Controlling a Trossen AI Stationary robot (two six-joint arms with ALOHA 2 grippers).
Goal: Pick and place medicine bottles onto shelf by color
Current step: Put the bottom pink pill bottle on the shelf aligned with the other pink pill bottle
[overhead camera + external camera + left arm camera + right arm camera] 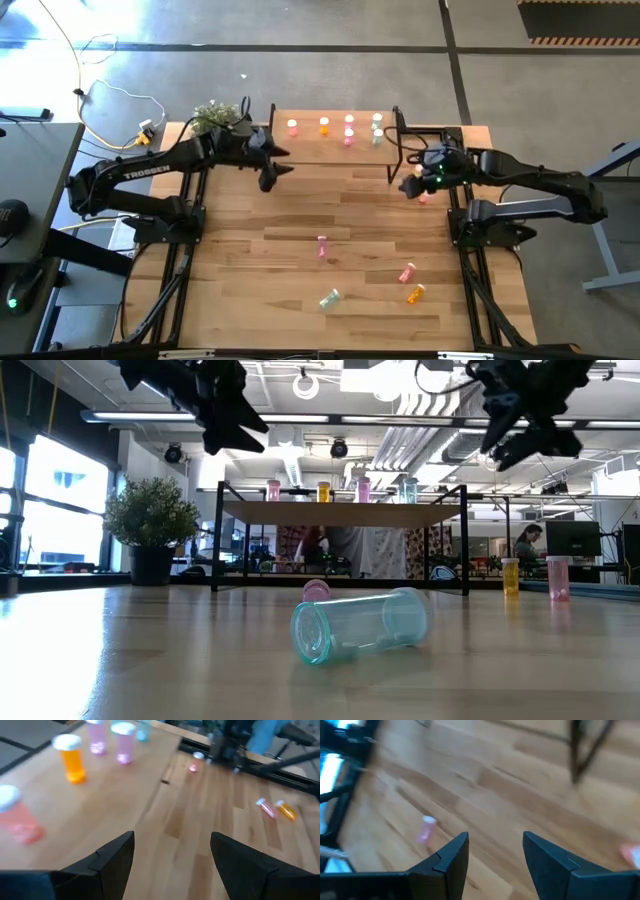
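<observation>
The shelf [320,150] stands at the table's far middle on black legs, with several bottles standing on it: pale red [17,820], orange [72,762], two pink [124,745] and two green [377,137]. My left gripper [272,175] hangs open and empty above the shelf's near left corner, and shows open in its wrist view [172,840]. My right gripper [412,187] hangs open and empty above the table by the shelf's right legs, and shows open in its wrist view [495,840]. On the table, a pink bottle [322,247] and a green bottle [360,625] lie on their sides.
A pale red bottle [407,272] and an orange bottle [415,293] are at the near right. Another small pink bottle [425,198] is on the table below my right gripper. A potted plant [215,115] stands at the far left corner, beside the shelf.
</observation>
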